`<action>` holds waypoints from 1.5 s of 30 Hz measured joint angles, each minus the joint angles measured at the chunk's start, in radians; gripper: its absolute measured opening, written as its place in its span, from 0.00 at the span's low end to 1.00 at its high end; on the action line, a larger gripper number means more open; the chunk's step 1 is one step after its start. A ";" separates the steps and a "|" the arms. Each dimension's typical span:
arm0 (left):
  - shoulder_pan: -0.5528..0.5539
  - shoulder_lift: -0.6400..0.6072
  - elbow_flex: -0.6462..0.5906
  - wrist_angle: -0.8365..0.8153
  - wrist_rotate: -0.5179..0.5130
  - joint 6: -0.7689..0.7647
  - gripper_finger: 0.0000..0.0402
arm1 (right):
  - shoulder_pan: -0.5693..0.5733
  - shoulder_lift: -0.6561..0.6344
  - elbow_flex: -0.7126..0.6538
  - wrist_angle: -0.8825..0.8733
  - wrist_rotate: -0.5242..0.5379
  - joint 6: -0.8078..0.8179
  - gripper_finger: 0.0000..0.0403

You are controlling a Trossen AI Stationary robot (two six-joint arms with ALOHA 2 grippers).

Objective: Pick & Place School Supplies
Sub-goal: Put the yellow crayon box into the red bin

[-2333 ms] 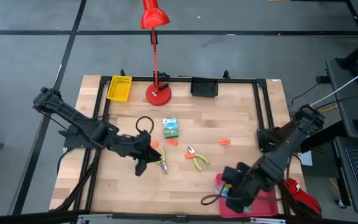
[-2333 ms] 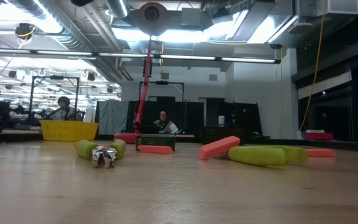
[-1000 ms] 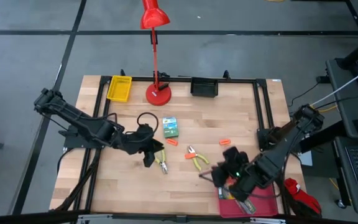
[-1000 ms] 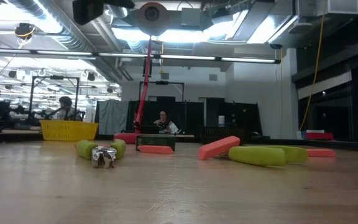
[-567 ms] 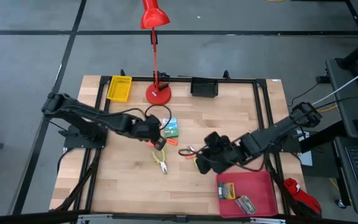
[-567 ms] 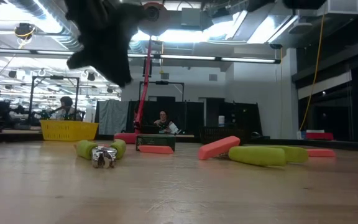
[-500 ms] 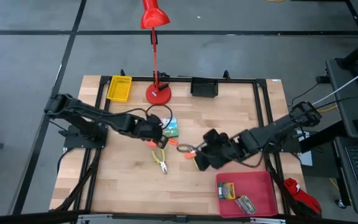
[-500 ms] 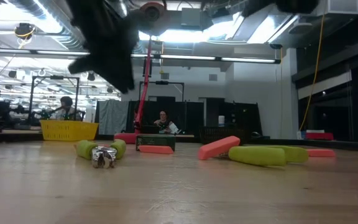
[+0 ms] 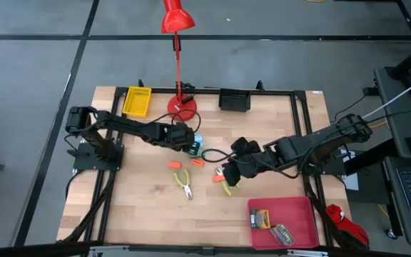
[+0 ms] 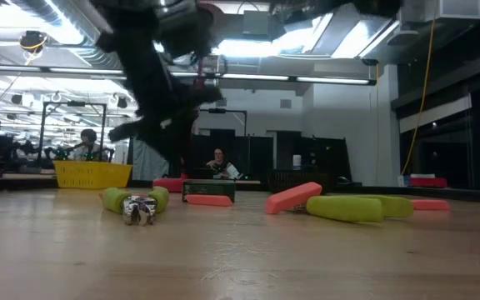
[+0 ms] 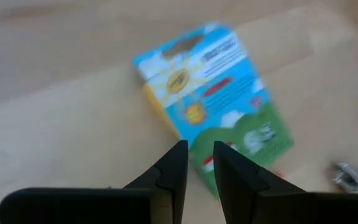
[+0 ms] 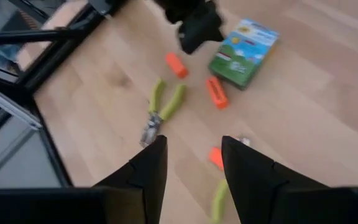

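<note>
A printed pack (image 9: 196,150) with blue, green and yellow print lies flat mid-table. My left gripper (image 9: 193,144) hovers just above it, its fingers only a narrow gap apart (image 11: 199,152) and short of the pack (image 11: 213,93). My right gripper (image 9: 224,171) is open (image 12: 193,146) above one yellow-green-handled tool (image 9: 227,184). The other tool (image 9: 185,185) lies nearer the left, also in the right wrist view (image 12: 160,109). Orange pieces (image 9: 175,165) (image 9: 196,163) rest between the tools and the pack. Two more packs (image 9: 261,218) (image 9: 282,233) lie in the red tray (image 9: 302,210).
The red lamp's base (image 9: 183,108), a yellow tray (image 9: 137,101) and a black tray (image 9: 234,100) stand along the far edge. A black cable loop (image 9: 209,154) hangs between the two grippers. Bare wood lies at the near left. People sit in the room behind the table (image 10: 218,162).
My left gripper has moved from beside the left tool toward the far edge and to the right, ending over the printed pack. My right gripper has travelled from above the red tray toward the left and far side, ending over the right tool. Nothing on the table has moved.
</note>
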State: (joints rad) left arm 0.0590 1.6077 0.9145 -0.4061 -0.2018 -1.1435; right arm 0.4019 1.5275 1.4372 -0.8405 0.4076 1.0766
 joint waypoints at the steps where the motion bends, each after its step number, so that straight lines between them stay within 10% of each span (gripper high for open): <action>1: 0.001 0.000 -0.023 0.034 0.014 -0.009 0.18 | 0.008 -0.013 0.000 -0.026 0.016 0.009 0.38; 11: -0.018 -0.006 -0.149 0.272 0.035 -0.127 0.18 | 0.058 -0.141 0.000 -0.081 0.133 0.041 0.38; 45: -0.019 -0.166 -0.159 -0.065 -0.082 0.011 0.18 | 0.140 -0.151 0.000 -0.021 0.214 0.108 0.38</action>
State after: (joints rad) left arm 0.0399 1.4417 0.7559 -0.4708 -0.2842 -1.1324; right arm 0.5418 1.3769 1.4372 -0.8618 0.6216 1.1848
